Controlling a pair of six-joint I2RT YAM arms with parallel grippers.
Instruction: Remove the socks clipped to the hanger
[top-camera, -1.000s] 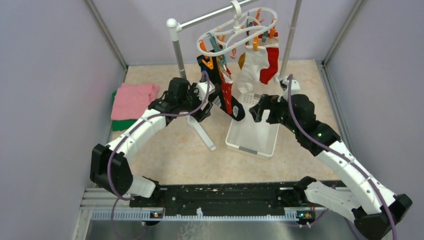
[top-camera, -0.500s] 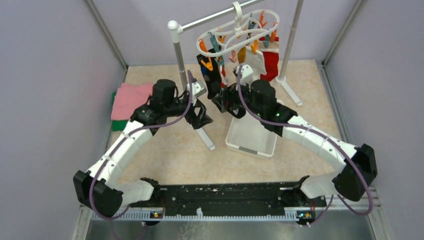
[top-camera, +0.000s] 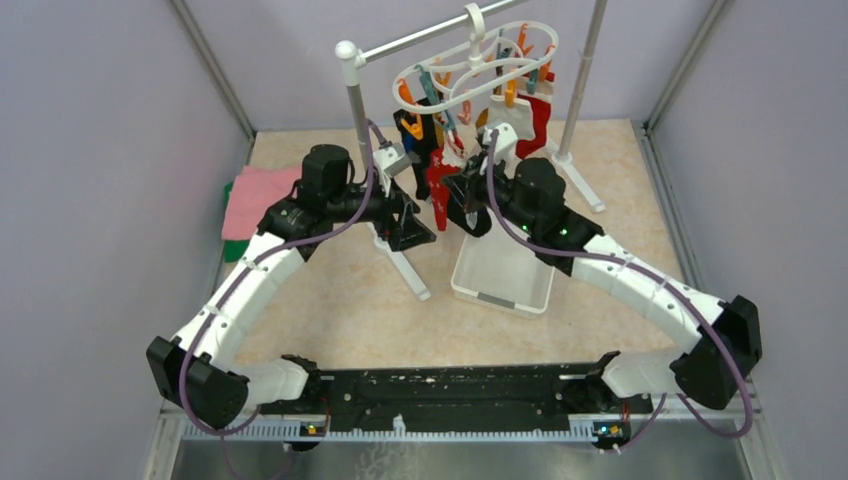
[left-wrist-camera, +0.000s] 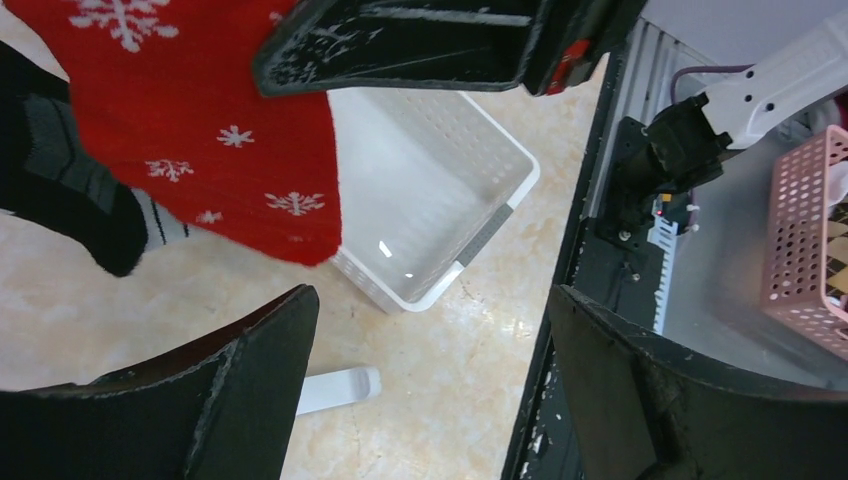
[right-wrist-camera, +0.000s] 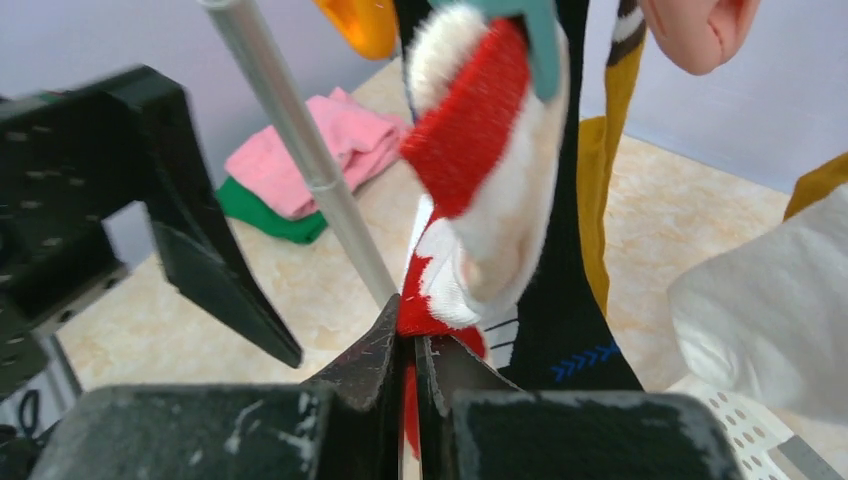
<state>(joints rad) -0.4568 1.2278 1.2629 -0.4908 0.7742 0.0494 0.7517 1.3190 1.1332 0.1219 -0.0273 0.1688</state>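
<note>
Over the counter, top view: the hanger (top-camera: 470, 75) hung from the rack pole (top-camera: 355, 95) with the socks clipped on: black sock (top-camera: 415, 140), red sock (top-camera: 440, 185), white sock (top-camera: 505, 135) and a second red sock (top-camera: 537, 115) behind. The right hand (top-camera: 455, 205) was at the red sock's middle. The left hand (top-camera: 405, 225) sat just beside it, by the pole. No sock showed in the bin (top-camera: 500, 280).

Left wrist view: the left hand (left-wrist-camera: 430, 330) was released, fingers wide, nothing between them. The red sock (left-wrist-camera: 230, 150), snowflake pattern, hung above it with the black sock (left-wrist-camera: 70, 195) beside. The right hand (left-wrist-camera: 430, 45) met the red sock's edge. The bin (left-wrist-camera: 490, 225) interior in view held nothing.

Right wrist view: the right hand (right-wrist-camera: 408, 360) was clenched, fingertips pinching red fabric partway up the red sock. A teal clip (right-wrist-camera: 540, 30) held its top, so it was not yet off. Mustard sock (right-wrist-camera: 605, 150) and white sock (right-wrist-camera: 770, 300) hung alongside.

Judgement: early stage. First sock gripped, none removed as far as the views showed. Left to do: pull the red one free of its clip, then all the others.
</note>
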